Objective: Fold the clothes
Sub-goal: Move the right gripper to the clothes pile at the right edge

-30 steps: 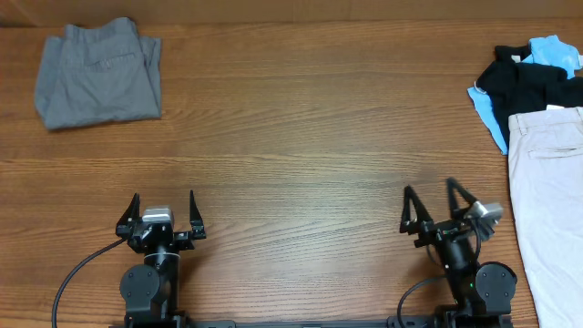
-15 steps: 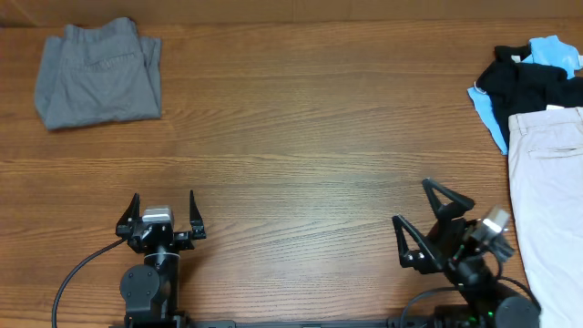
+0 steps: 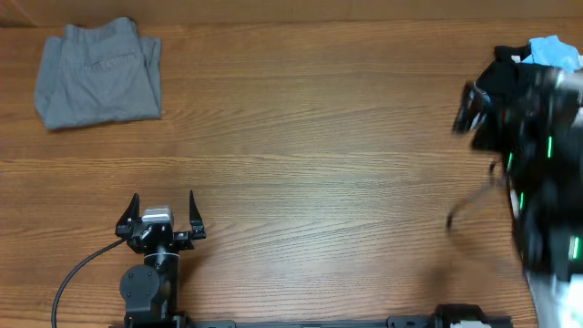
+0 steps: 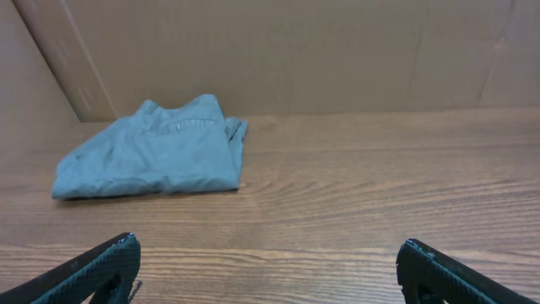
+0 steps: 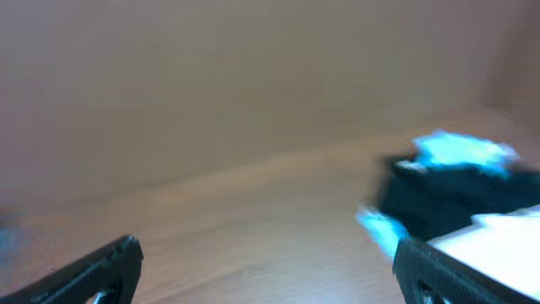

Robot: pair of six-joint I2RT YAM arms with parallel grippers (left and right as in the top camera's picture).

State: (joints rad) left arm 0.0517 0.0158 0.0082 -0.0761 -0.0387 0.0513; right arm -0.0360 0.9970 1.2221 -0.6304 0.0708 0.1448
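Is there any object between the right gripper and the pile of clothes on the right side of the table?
Nothing visible. In the blurred right wrist view, only bare table lies between the open right gripper and the pile of clothes. The blur could hide small things.

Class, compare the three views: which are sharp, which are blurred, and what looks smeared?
Overhead: the grey shorts and table are crisp, but the right arm is a motion smear at the right edge. Left wrist: sharp throughout, with even lighting. Right wrist: blurred except for the gripper's fingers, with the black and blue shirts streaked.
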